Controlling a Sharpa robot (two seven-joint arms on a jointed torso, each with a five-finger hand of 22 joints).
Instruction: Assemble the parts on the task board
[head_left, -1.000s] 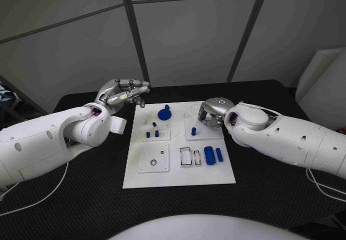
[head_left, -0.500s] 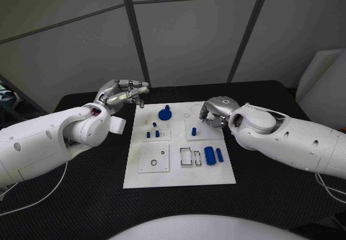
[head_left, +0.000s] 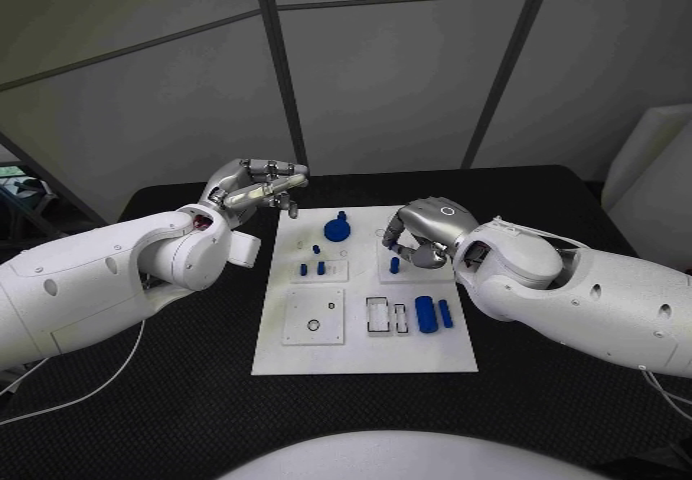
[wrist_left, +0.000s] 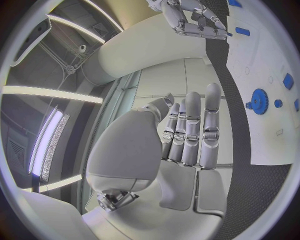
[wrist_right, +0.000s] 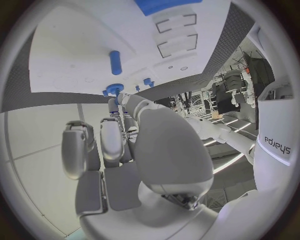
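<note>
White task board (head_left: 361, 345) lies mid black table (head_left: 173, 400), blue parts on it. Head view: round gear-like part (head_left: 338, 229) stands at far end, 2 small pegs (head_left: 310, 268) in left middle block, 1 upright peg (head_left: 395, 264) right of them, 2 long blue parts (head_left: 431, 312) lying side by side at right near end beside empty rectangular slots (head_left: 384, 315).

Left hand (head_left: 255, 187) is raised off the board's far left corner, fingers nearly straight, nothing in them. Left wrist view shows what head view can't: fingers (wrist_left: 190, 127) lie straight, side by side, palm empty, gear (wrist_left: 259, 101) well apart.

Right hand (head_left: 423, 230) hovers over the board's far right area, by upright peg. Right wrist view: fingers (wrist_right: 112, 137) bent, nothing visibly gripped; no contact with the board.
</note>
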